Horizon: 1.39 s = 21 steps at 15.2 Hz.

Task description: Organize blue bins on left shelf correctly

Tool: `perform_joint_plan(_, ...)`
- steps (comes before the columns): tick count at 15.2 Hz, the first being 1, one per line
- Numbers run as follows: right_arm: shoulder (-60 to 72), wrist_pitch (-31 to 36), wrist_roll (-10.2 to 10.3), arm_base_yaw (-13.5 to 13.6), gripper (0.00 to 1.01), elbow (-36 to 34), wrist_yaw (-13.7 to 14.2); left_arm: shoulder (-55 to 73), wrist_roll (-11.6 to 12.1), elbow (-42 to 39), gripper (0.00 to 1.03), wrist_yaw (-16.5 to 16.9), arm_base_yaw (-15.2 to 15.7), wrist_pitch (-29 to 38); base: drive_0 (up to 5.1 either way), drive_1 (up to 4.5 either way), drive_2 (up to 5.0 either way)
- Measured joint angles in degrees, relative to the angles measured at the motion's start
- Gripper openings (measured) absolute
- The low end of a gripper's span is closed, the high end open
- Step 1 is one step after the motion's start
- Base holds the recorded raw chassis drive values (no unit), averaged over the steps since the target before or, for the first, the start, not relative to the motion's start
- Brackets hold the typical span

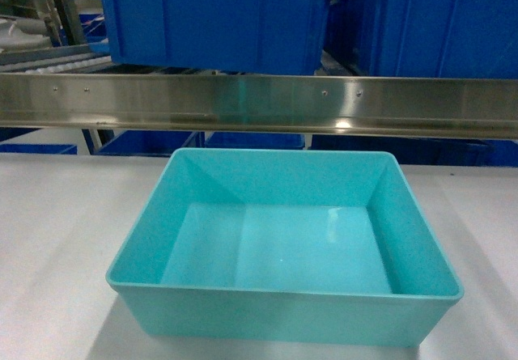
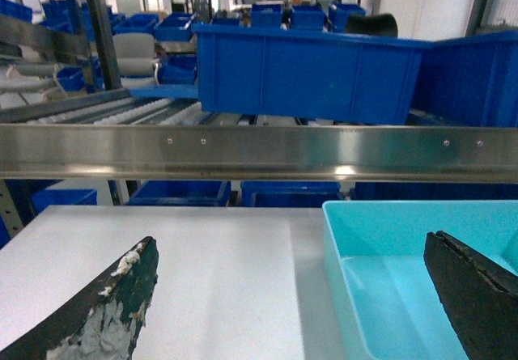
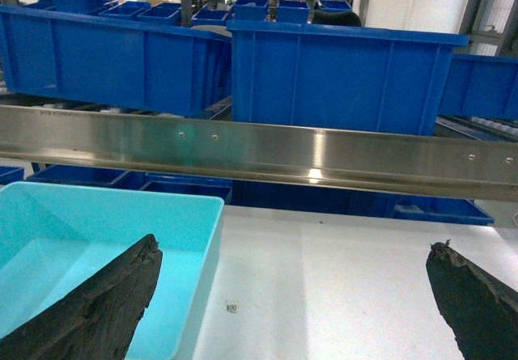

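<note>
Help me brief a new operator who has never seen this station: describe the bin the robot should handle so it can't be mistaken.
Find the shiny steel shelf bar crossing the head view; the white table lies in front of it. On that table sits the light turquoise bin, open-topped and empty. Its neighbours, the dark blue ribbed bins, all sit on the rack behind the bar.

The right gripper (image 3: pixel 295 295), jaws spread, is held higher than the turquoise bin's (image 3: pixel 97 239) rim, seemingly without touching it.

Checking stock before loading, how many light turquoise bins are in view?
1. The turquoise bin sits empty on the white table, below the shelf's steel bar. Others may be hidden.
</note>
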Motion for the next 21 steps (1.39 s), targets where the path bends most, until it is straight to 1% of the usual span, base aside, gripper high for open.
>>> perform_joint_plan(2, 18.2, 12.7, -0.6, 5.0, 0.98, 5.1, 3.6, 19.5, 0.0, 3.8, 0.98, 0.5, -0.2, 12.9, 0.0, 0.00, 0.0)
perform_joint_plan(3, 28.0, 19.1, -1.3, 7.5, 0.98, 9.2, 6.4, 28.9, 0.2, 6.0, 0.98, 0.9, -1.1, 18.0, 0.0, 0.00, 0.0)
perform_joint_plan(4, 37.0, 21.3, -1.6, 9.9, 0.98, 13.1, 9.0, 37.1, -0.3, 8.5, 0.98, 1.4, -1.9, 18.9, 0.0, 0.00, 0.0)
perform_joint_plan(5, 44.4, 20.8, -1.4, 11.6, 0.98, 16.1, 10.5, 43.5, -1.1, 11.0, 0.98, 1.3, -2.8, 16.9, 0.0, 0.00, 0.0)
perform_joint_plan(6, 51.6, 19.3, -0.7, 12.5, 0.98, 19.7, 11.6, 48.9, -1.9, 13.6, 0.98, 1.1, -4.7, 15.4, 0.0, 0.00, 0.0)
perform_joint_plan(7, 57.5, 16.8, 0.6, 13.1, 0.98, 23.7, 11.7, 53.3, -2.7, 17.4, 0.98, 0.1, -6.4, 13.0, 0.0, 0.00, 0.0)
perform_joint_plan(8, 61.0, 13.0, 1.5, 13.0, 0.98, 26.7, 11.8, 56.2, -3.7, 20.0, 0.98, 0.1, -7.1, 10.8, 0.0, 0.00, 0.0)
perform_joint_plan(9, 61.5, 11.6, 1.6, 12.8, 0.98, 26.7, 12.3, 56.5, -4.1, 19.9, 0.98, 0.0, -7.1, 10.1, 0.0, 0.00, 0.0)
perform_joint_plan(12, 61.4, 12.0, 2.0, 12.7, 0.98, 26.7, 12.6, 56.4, -4.8, 19.9, 0.98, -0.2, -7.1, 10.3, 0.0, 0.00, 0.0)
perform_joint_plan(13, 63.0, 9.2, 3.4, 12.7, 0.98, 27.7, 11.3, 58.0, -5.4, 20.4, 0.98, 0.0, -7.0, 10.4, 0.0, 0.00, 0.0)
perform_joint_plan(14, 66.0, 5.1, 4.9, 12.8, 0.98, 29.3, 8.6, 63.0, -6.7, 21.7, 0.98, -0.7, -7.0, 11.0, 0.0, 0.00, 0.0)
perform_joint_plan(15, 67.9, 1.2, 6.4, 13.2, 0.98, 31.1, 6.8, 67.3, -7.8, 22.6, 0.98, -1.2, -7.4, 10.5, 0.0, 0.00, 0.0)
perform_joint_plan(16, 68.9, 0.0, 7.0, 13.5, 0.98, 32.6, 6.2, 69.7, -8.3, 22.9, 0.98, -2.0, -8.2, 10.6, 0.0, 0.00, 0.0)
perform_joint_plan(17, 70.1, -1.1, 7.6, 13.5, 0.98, 34.8, 6.0, 71.5, -8.3, 24.3, 0.98, -2.2, -9.4, 10.9, 0.0, 0.00, 0.0)
perform_joint_plan(18, 71.7, -1.4, 8.4, 13.5, 0.98, 36.4, 5.2, 73.0, -8.3, 25.9, 0.98, -2.8, -10.6, 11.0, 0.0, 0.00, 0.0)
perform_joint_plan(19, 74.1, -1.3, 9.3, 13.4, 0.98, 37.6, 5.2, 74.6, -8.3, 27.2, 0.98, -3.1, -11.6, 11.0, 0.0, 0.00, 0.0)
perform_joint_plan(21, 79.7, -0.9, 10.3, 12.9, 0.98, 39.0, 5.7, 77.2, -8.3, 28.6, 0.98, -3.7, -13.6, 10.8, 0.0, 0.00, 0.0)
